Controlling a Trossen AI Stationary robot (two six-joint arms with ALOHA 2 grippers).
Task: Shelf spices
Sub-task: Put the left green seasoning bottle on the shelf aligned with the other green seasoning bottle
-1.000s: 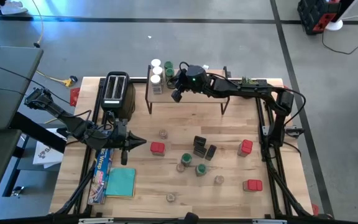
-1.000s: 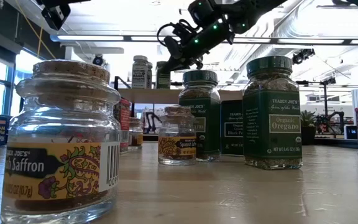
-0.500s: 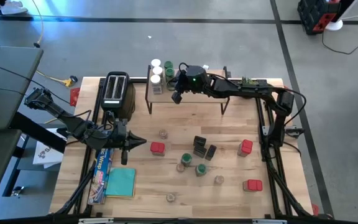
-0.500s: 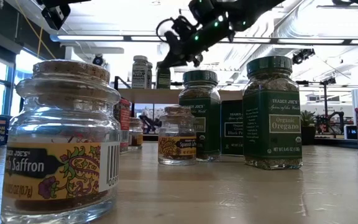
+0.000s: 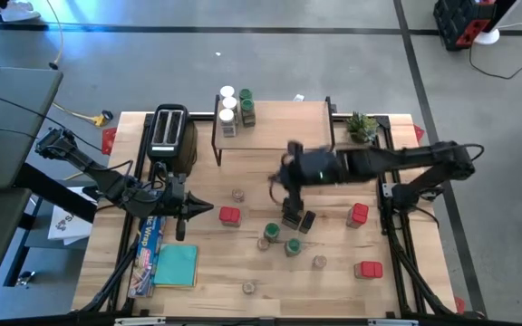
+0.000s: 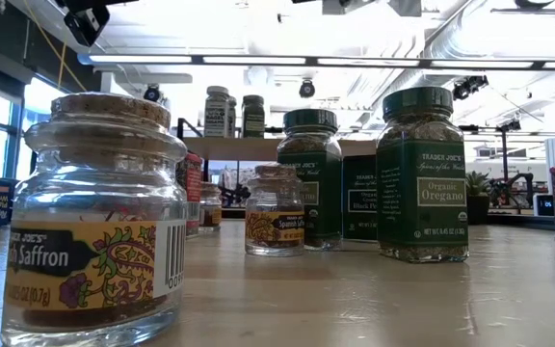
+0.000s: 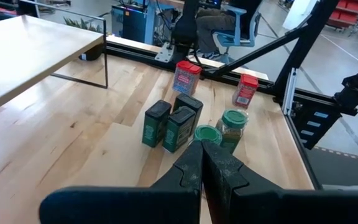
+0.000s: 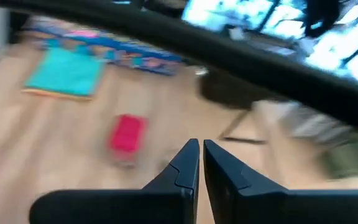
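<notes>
The shelf (image 5: 279, 127) stands at the table's 12 o'clock edge, with five jars (image 5: 234, 106) bunched at its 9 o'clock end. More spices (image 5: 292, 217) sit near the middle of the table. The right gripper (image 5: 284, 178) moves high above the black boxes (image 5: 290, 211), fingers pressed together, holding nothing. The left gripper (image 5: 202, 209) waits at 9 o'clock, also closed and empty, beside a red tin (image 5: 229, 215).

5 jars (image 5: 234, 106) on shelf (image 5: 284, 127), rest below
</notes>
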